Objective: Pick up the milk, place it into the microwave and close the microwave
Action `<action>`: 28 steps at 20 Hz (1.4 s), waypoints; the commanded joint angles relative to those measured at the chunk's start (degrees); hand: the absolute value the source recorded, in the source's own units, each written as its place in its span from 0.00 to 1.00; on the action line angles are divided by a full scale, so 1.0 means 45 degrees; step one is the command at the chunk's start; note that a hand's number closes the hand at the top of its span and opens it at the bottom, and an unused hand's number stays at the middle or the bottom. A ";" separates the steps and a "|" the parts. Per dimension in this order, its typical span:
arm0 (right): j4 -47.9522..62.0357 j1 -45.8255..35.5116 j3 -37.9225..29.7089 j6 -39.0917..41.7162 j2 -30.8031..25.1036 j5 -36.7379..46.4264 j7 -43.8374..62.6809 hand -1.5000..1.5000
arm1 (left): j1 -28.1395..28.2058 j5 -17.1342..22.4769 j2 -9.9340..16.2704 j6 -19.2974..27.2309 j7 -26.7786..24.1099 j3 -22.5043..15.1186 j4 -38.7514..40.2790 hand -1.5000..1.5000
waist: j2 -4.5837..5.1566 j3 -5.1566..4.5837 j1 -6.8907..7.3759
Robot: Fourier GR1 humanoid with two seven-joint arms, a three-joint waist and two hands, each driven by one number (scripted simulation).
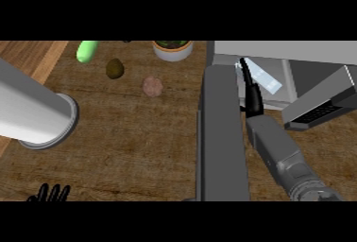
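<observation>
One milk carton [265, 78], pale and tilted, lies inside the one microwave [293, 53] at the upper right of the bench [140, 142]. The right robot hand [251, 92] reaches into the cavity with its fingers stretched out straight along the carton's left edge; whether they touch it I cannot tell. The microwave door [222, 132] stands open, edge-on, just left of that forearm, leaving it a narrow lane. The microwave's grey control panel sits to the right. Left of the door lie one pinkish potato [152, 86], one dark avocado [115, 69], one green cucumber [87, 51] and one potted plant [172, 48] along the far edge. One large pale cylinder [35, 116] crosses the left edge. The left robot hand [50, 194] rests open at the lower left, with bare wood between.
</observation>
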 commanded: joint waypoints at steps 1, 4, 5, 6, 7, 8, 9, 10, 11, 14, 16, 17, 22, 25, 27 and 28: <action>0.0023 0.0821 -0.0315 0.1828 -0.0379 -0.0344 -0.1072 0.00 | 0.0708 0.0140 0.0234 -0.0147 -0.0069 0.0125 -0.0365 0.00 | -0.0157 -0.0019 -0.0255; 0.0190 0.1242 -0.0404 0.2179 -0.0384 -0.0403 -0.1422 0.00 | 0.0804 0.0625 0.0575 -0.0611 -0.0365 0.0729 -0.0247 0.00 | -0.0190 -0.0033 -0.0292; 0.0152 0.1354 -0.0372 0.1676 0.0245 -0.0362 -0.1782 0.00 | 0.0384 -0.0217 -0.0174 0.0045 -0.0154 -0.0229 0.0019 0.00 | -0.0204 -0.0034 -0.0444; 0.0095 0.2060 -0.0494 0.2171 -0.0033 -0.0488 -0.2412 0.00 | 0.0600 -0.0120 0.0002 0.0202 0.0194 -0.0066 -0.0534 0.00 | -0.0228 -0.0025 -0.0562; 0.0084 0.1917 -0.0439 0.2445 -0.0082 -0.0440 -0.2302 0.00 | 0.0737 0.0180 0.0039 0.0093 0.0261 0.0051 -0.0694 0.00 | -0.0285 -0.0037 -0.0615; 0.0039 0.1732 -0.0562 0.2107 0.0225 -0.0554 -0.2195 0.00 | 0.0592 -0.0068 -0.0094 0.0025 -0.0140 0.0028 0.0074 0.00 | -0.0304 -0.0048 -0.0629; -0.0135 0.2595 -0.0469 0.2695 0.0187 -0.0506 -0.3178 0.00 | 0.0821 0.0543 0.0284 -0.0208 0.0197 0.0446 -0.0652 0.00 | -0.0368 -0.0049 -0.0798; -0.0015 0.2743 -0.0488 0.2858 -0.0118 -0.0482 -0.3208 0.00 | 0.1481 0.0056 0.0303 -0.0436 -0.0370 0.0042 -0.0341 0.00 | -0.0336 -0.0043 -0.0639; -0.0105 0.2979 -0.0556 0.3052 0.0252 -0.0593 -0.3512 0.00 | 0.0499 -0.0067 -0.0175 0.0194 0.0396 -0.0197 -0.0266 0.00 | -0.0354 -0.0047 -0.0868; -0.0072 0.2732 -0.0384 0.3520 0.0412 -0.0465 -0.3158 0.00 | 0.0034 -0.0484 -0.0340 0.0375 0.0335 -0.0218 0.0132 0.00 | -0.0404 -0.0059 -0.0933; -0.0251 0.3444 -0.0270 0.4659 -0.0171 -0.0446 -0.3383 0.00 | 0.0679 -0.0378 0.0046 0.0156 0.0542 -0.0171 -0.0239 0.00 | -0.0486 -0.0069 -0.1085; -0.0241 0.3446 -0.0182 0.5110 -0.0224 -0.0382 -0.3394 0.00 | 0.0049 -0.0200 0.0153 0.0382 0.1566 -0.0137 -0.0912 0.00 | -0.0459 -0.0061 -0.1122; -0.0799 0.4796 0.0139 0.5565 -0.0454 -0.0239 -0.3919 0.00 | 0.0700 -0.1367 -0.0007 0.0415 0.0767 -0.0904 -0.0442 0.00 | -0.0550 -0.0078 -0.1215; -0.1245 0.5083 -0.0032 0.5781 -0.0734 -0.0517 -0.3904 0.00 | -0.0065 -0.1262 -0.0390 0.0371 0.0876 -0.0979 0.0462 0.00 | -0.0548 -0.0082 -0.1239; -0.1891 0.5799 0.0278 0.5982 -0.0954 -0.0400 -0.3704 0.00 | -0.0956 -0.1410 -0.0735 0.0720 0.1560 -0.1129 0.0535 0.00 | -0.0593 -0.0093 -0.1401; -0.2033 0.5403 0.0077 0.5731 -0.0842 -0.0650 -0.3143 0.00 | -0.1053 -0.1133 -0.0762 0.0432 0.1649 -0.1222 0.0701 0.00 | -0.0575 -0.0090 -0.1328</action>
